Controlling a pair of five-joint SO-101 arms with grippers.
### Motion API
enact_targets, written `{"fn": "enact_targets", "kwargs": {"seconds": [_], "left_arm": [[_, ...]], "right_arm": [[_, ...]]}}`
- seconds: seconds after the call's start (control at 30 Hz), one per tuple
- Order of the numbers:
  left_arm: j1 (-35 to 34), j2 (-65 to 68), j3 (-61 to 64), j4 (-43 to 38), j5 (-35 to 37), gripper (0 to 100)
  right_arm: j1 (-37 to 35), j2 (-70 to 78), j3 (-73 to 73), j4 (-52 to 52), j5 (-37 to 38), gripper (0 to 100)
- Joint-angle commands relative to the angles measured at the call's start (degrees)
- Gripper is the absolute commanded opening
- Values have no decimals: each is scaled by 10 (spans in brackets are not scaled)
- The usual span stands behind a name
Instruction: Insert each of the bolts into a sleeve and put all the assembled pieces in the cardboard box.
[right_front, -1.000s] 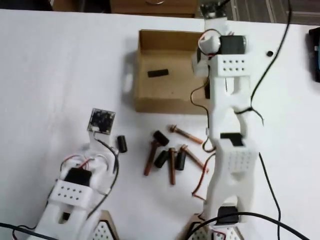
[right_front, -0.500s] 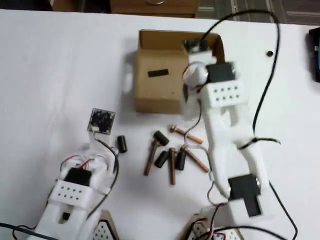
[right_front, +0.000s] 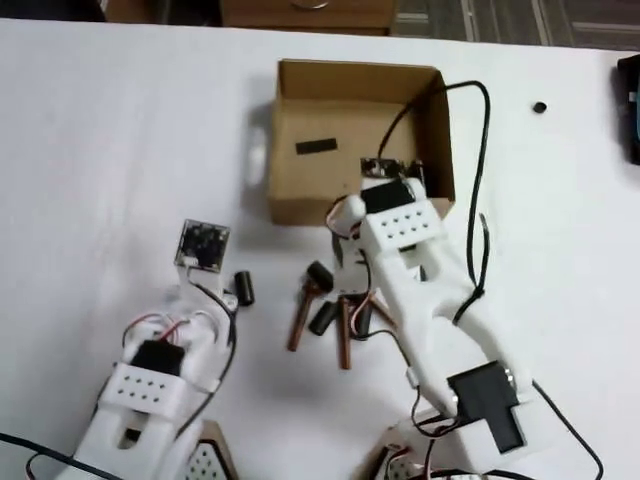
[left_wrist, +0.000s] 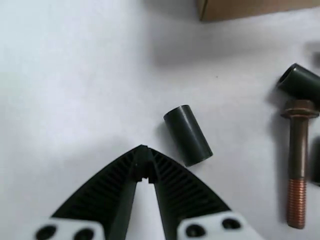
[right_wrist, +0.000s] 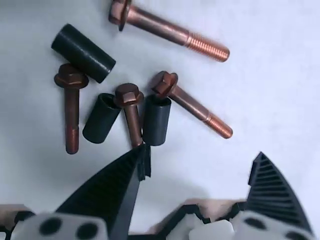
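— Bolts (right_wrist: 131, 112): count and place?
— Four, copper-coloured, none inside a sleeve, lying loose on the white surface (right_front: 120, 120) in front of the cardboard box (right_front: 300, 205).
— Sleeves (right_wrist: 101, 117)?
— Four, black. Three lie among the bolts. The fourth sleeve (left_wrist: 188, 135) lies apart, just beside the left hand (left_wrist: 144, 160).
— Box contents?
— Two dark pieces (right_front: 316, 147) on its floor, one flat, one partly hidden by the right arm; what they are cannot be told.
— Hands?
— Left hand: fingers closed tip to tip, holding nothing, low over the surface. Right hand (right_wrist: 200, 155): spread wide, empty, above the bolt cluster, one fingertip close to the middle bolt's shank.
— Change since a second ago?
— The right hand has drawn back from the box's far side to the cluster. Left hand, fourth sleeve and flat dark piece are unchanged.
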Motion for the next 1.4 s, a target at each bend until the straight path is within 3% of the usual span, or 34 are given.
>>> {"fn": "enact_targets", "kwargs": {"seconds": [0.0, 0.1, 0.27, 0.47, 0.6, 1.37], "left_arm": [[4, -7, -2, -11, 3, 20], [4, -7, -2, -11, 3, 20], [4, -7, -2, -11, 3, 20], [5, -7, -1, -11, 3, 20], [6, -5, -1, -11, 3, 20], [6, -5, -1, -11, 3, 20]], "right_arm": [[-6, 1, 6, -11, -4, 308], [-8, 15, 12, -15, -5, 295], [-9, 24, 11, -22, -3, 158], [-28, 46, 33, -93, -6, 155], [-31, 72, 66, -149, -71, 155], [-12, 218, 62, -145, -81, 152]]}}
